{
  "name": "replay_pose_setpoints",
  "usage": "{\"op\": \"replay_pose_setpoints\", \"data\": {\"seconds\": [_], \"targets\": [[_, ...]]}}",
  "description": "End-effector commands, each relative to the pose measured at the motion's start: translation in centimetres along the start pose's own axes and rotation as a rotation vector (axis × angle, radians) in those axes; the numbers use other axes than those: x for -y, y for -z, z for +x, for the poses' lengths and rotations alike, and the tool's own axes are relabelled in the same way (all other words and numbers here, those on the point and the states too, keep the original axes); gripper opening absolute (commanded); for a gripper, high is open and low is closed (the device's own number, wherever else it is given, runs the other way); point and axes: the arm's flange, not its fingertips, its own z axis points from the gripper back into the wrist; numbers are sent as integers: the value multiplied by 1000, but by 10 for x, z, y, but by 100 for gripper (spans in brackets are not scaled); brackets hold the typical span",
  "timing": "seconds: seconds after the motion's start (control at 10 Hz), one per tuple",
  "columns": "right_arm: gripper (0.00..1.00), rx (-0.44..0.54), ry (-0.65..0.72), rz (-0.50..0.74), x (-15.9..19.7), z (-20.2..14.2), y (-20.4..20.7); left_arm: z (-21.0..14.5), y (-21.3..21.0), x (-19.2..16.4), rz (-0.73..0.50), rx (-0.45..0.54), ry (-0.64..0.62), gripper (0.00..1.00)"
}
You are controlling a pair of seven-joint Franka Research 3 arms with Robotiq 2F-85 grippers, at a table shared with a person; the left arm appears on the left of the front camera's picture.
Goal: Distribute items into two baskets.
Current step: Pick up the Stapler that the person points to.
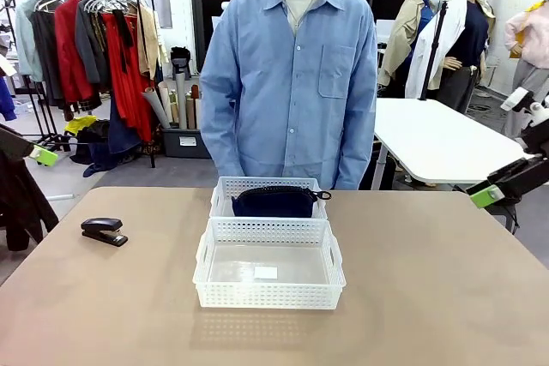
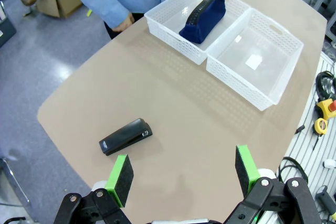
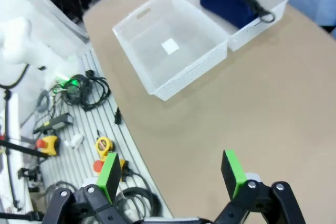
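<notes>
While nothing is gripped, left pincer (image 2: 181, 157): fingers apart and empty, hovering above the left end of the surface (image 2: 210, 124), with the black stapler (image 2: 126, 136) just ahead of it.
Right pincer (image 3: 170, 160): fingers apart and empty, held over the surface's right edge, well apart from the stapler.
Stapler: lying flat on the bare surface, well apart from the baskets and in neither one.
Larger basket (image 1: 268, 297): mid-surface on the robot's side, holding nothing but a small white label (image 1: 266, 273) on its floor.
Smaller basket (image 1: 225, 186): set against the larger one's far side, close to the person (image 1: 292, 83) standing there.
Navy pouch (image 1: 274, 201): already inside the smaller basket, resting on its long edge with the zip uppermost, spanning most of the basket's width.
Done: by my reading, one item of two is placed.
Left: the stapler, which probably belongs in the empty larger basket; the left pincer is the nearer one to take it.
</notes>
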Motion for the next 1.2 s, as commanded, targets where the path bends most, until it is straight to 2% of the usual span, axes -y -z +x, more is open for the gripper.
{"op": "replay_pose_setpoints", "data": {"seconds": [0.0, 0.4, 0.5, 1.1], "targets": [[100, 17, 146, 5, -13, -7, -8, -1, 0, -1, -8, 22, 12, 100], [100, 32, 243, 34, 5, -17, -18, -1, 0, -1, -8, 22, 12, 100], [100, 48, 201, 40, 7, -22, -18, -1, 0, -1, -8, 22, 12, 100], [100, 31, 212, 13, 2, -18, -9, -1, 0, -1, -8, 22, 12, 100]]}}
